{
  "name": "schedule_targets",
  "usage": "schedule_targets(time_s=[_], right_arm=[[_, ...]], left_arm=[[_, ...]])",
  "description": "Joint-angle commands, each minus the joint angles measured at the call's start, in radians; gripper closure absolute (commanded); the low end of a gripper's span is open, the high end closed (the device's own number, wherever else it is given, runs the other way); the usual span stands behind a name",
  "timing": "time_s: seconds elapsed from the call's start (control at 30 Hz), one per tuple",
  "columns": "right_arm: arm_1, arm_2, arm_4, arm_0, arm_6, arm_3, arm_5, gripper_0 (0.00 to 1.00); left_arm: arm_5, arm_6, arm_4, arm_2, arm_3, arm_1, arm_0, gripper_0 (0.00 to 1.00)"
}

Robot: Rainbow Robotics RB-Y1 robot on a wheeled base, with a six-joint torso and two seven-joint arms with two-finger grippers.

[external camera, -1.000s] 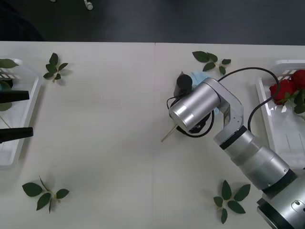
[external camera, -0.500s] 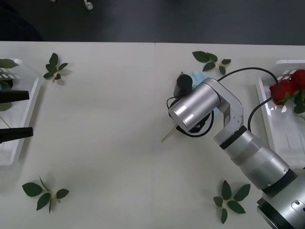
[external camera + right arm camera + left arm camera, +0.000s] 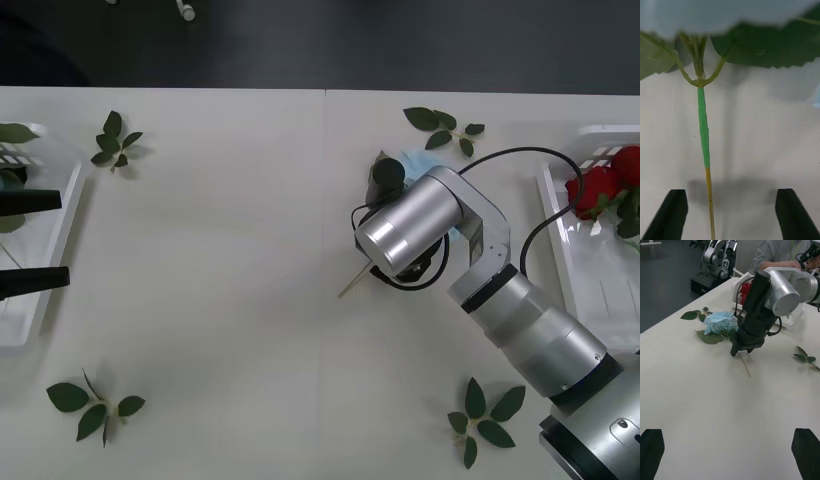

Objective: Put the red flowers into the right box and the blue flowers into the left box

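1. Front view: the right gripper (image 3: 378,272) hangs low over the middle of the table (image 3: 220,300), toward its far edge. The arm's silver wrist covers the fingers here, so their spread cannot be read from this view. Under the wrist lies a blue flower (image 3: 415,165); only a sliver of petals and the stem tip (image 3: 352,284) poke out. The red flowers (image 3: 600,185) lie in the right box (image 3: 560,240) at the table's right edge. The left box (image 3: 45,290) sits at the left edge, with the left gripper (image 3: 30,240) waiting over it, fingers apart. My worry: the flower must cross the whole table, so a weak hold could drop it short.

2. Right wrist view: the two black fingers (image 3: 672,213) stand wide apart, holding nothing, with the thin stem (image 3: 703,138) running between them, nearer one finger than the other. In my judgement, closing off-centre could push the stem aside or roll it away. Going lower could jam the tips against the table. The bloom is cut off at the picture's edge, blurred.

3. Left wrist view: the left gripper's own fingertips (image 3: 651,448) sit spread at the corners. Farther off, the right gripper stands just over the stem, beside the blue flower and its broad leaf (image 3: 709,338). Whether the tips touch the table is hard to tell.
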Motion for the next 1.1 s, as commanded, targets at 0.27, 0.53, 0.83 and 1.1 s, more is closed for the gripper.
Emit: schedule_targets(time_s=[0.27,0.53,0.83,1.1], right_arm=[[0.017,0.005,-0.001,-0.028,-0.014,0.018,-0.004,0.63],[0.016,0.005,-0.007,-0.029,0.000,0.026,0.006,0.87],[0.007,0.005,-0.021,-0.037,0.010,0.017,0.026,1.00],[-0.092,-0.017,-0.137,-0.034,0.032,-0.213,0.139,1.00]], left_arm=[[0.003,0.016,0.015,-0.014,-0.030,0.020,-0.018,0.00],[0.003,0.016,0.015,-0.014,-0.030,0.020,-0.018,0.00],[0.003,0.016,0.015,-0.014,-0.030,0.020,-0.018,0.00],[0.003,0.016,0.015,-0.014,-0.030,0.020,-0.018,0.00]])
